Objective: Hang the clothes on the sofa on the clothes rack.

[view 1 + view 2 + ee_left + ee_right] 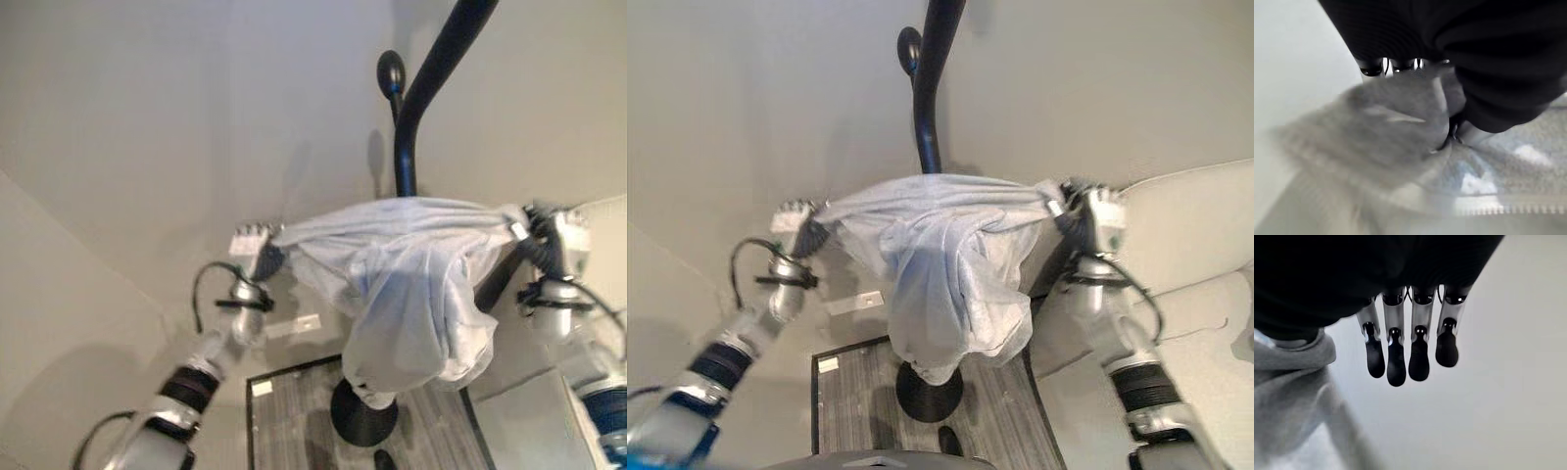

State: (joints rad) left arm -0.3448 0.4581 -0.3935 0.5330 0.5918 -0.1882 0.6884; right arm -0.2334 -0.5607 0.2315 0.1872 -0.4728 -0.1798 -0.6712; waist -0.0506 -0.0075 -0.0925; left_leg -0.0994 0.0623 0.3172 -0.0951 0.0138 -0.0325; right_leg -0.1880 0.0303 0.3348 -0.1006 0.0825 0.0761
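Note:
A pale grey-blue garment is stretched between my two raised hands and sags in the middle. Its top edge crosses the black pole of the clothes rack, hiding the pole below that height. The rack has a knobbed hook higher up and a round base on the floor. My left hand is at the garment's left end, with cloth bunched in its grip. My right hand is at the right end; its fingers are straight, and cloth lies by the palm side.
A pale sofa cushion lies to the right, behind my right arm. A grey wood-grain board covers the floor under the rack base. Plain light walls stand behind and to the left of the rack.

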